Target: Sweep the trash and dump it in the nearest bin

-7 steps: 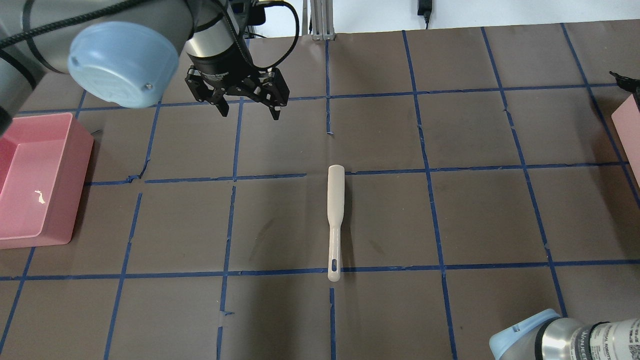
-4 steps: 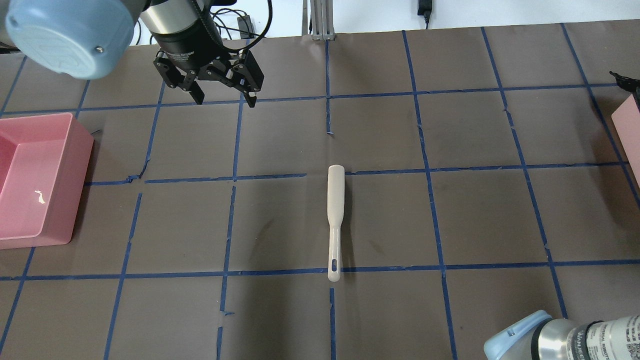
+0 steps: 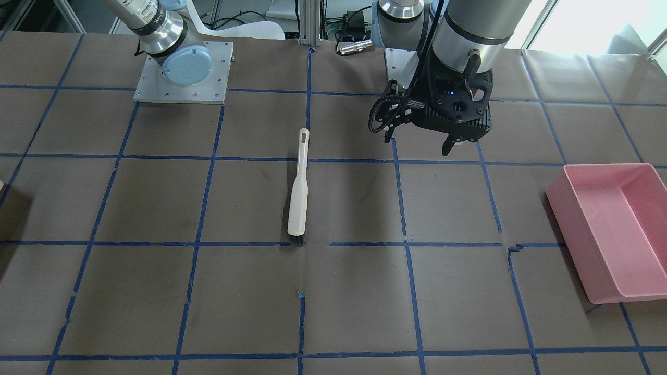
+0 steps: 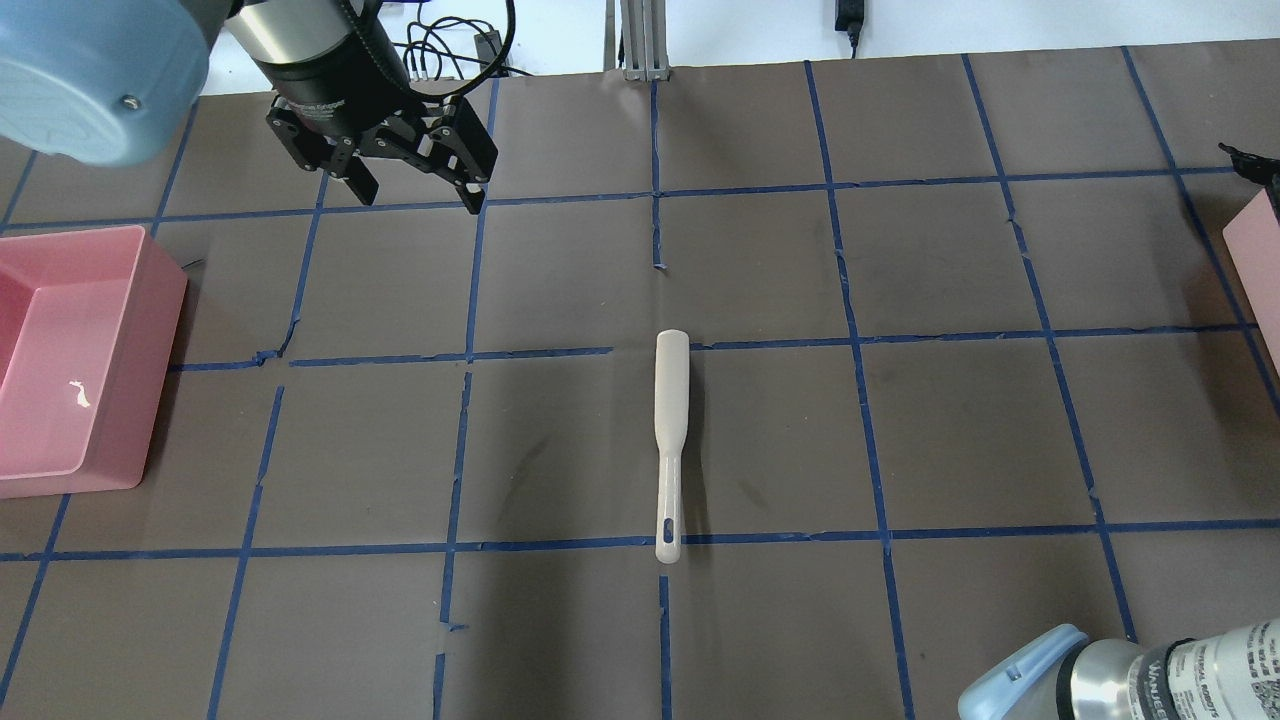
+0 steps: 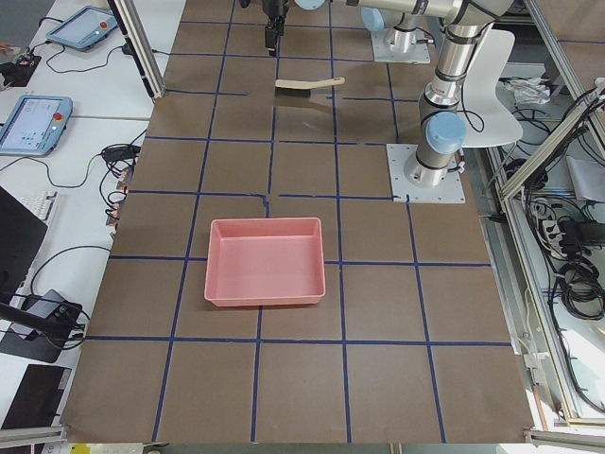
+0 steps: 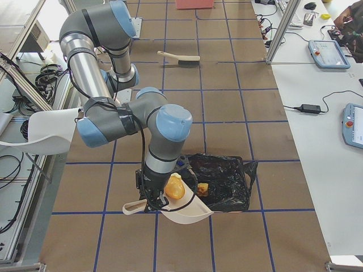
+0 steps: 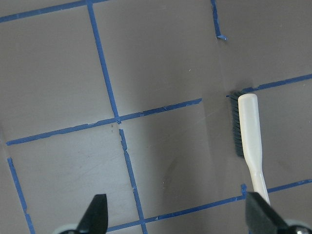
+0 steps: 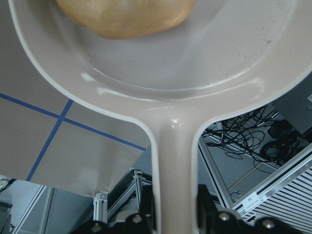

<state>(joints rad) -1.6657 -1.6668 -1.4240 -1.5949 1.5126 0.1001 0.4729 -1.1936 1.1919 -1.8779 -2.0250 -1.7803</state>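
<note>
My right gripper [image 8: 174, 214] is shut on the handle of the cream dustpan [image 6: 184, 214], which is held tilted at the edge of the black-lined bin [image 6: 241, 187]. A rounded orange-tan lump of trash [image 6: 174, 188] [image 8: 122, 17] lies in the pan. A small yellow chunk [image 6: 202, 188] sits at the pan's rim against the black liner. The cream-handled brush [image 4: 668, 445] [image 3: 299, 192] [image 7: 251, 141] lies alone mid-table. My left gripper [image 4: 415, 190] [image 3: 417, 146] [image 7: 178, 214] hangs open and empty above the table, away from the brush.
A pink bin [image 4: 60, 360] [image 3: 620, 229] [image 5: 265, 265] stands on the robot's left side of the table. Blue tape lines grid the brown table. The right arm's elbow [image 4: 1040, 680] shows at the overhead view's lower right corner.
The left arm has drawn back toward the far left of the table with its gripper still open. The brush has not moved. The right arm's elbow has shifted slightly left.
</note>
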